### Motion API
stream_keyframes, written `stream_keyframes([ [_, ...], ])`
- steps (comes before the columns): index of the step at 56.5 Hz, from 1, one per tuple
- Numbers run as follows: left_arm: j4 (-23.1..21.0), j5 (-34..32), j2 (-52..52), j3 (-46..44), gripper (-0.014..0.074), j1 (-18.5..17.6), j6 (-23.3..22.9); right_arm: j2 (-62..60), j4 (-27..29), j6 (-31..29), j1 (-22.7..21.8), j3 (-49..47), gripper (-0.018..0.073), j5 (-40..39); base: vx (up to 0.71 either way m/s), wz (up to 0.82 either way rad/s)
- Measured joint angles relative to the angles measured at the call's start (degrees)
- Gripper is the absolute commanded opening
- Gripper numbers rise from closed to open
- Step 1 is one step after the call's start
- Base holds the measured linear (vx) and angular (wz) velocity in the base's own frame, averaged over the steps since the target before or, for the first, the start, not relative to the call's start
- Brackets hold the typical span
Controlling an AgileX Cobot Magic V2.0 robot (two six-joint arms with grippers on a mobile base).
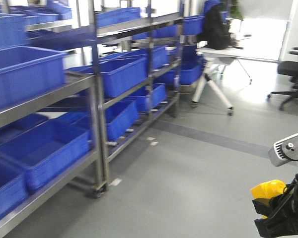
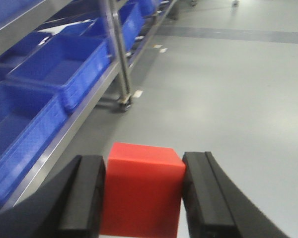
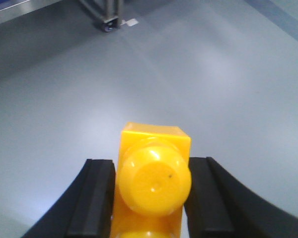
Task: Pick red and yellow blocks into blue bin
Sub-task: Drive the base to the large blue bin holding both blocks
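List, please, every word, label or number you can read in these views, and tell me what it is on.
No text can be read. The red cube, the yellow brick and the blue crates show no print; the small white slips by the rack are too blurred to tell.

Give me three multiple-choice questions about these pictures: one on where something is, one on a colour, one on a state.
1. Where do the blue crates sit? A the floor; B the metal racks; C a white table.
2. What colour is the cube in the left end effector? A red; B green; C yellow.
3. The right end effector is: A open and empty; B holding a red cube; C shut on the yellow brick.

Answers: 1 B, the crates fill the rack shelves. 2 A, its faces are plainly red. 3 C, both fingers flank the studded brick tightly.
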Motion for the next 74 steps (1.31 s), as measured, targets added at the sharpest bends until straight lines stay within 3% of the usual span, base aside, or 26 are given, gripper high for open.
stream_keyframes([
  [74,0.0,0.0,0.0,0.0,0.0272,0.0,0.0,0.0,0.0,0.0,0.0,0.0,0.0226,0.0,0.33,-0.30],
])
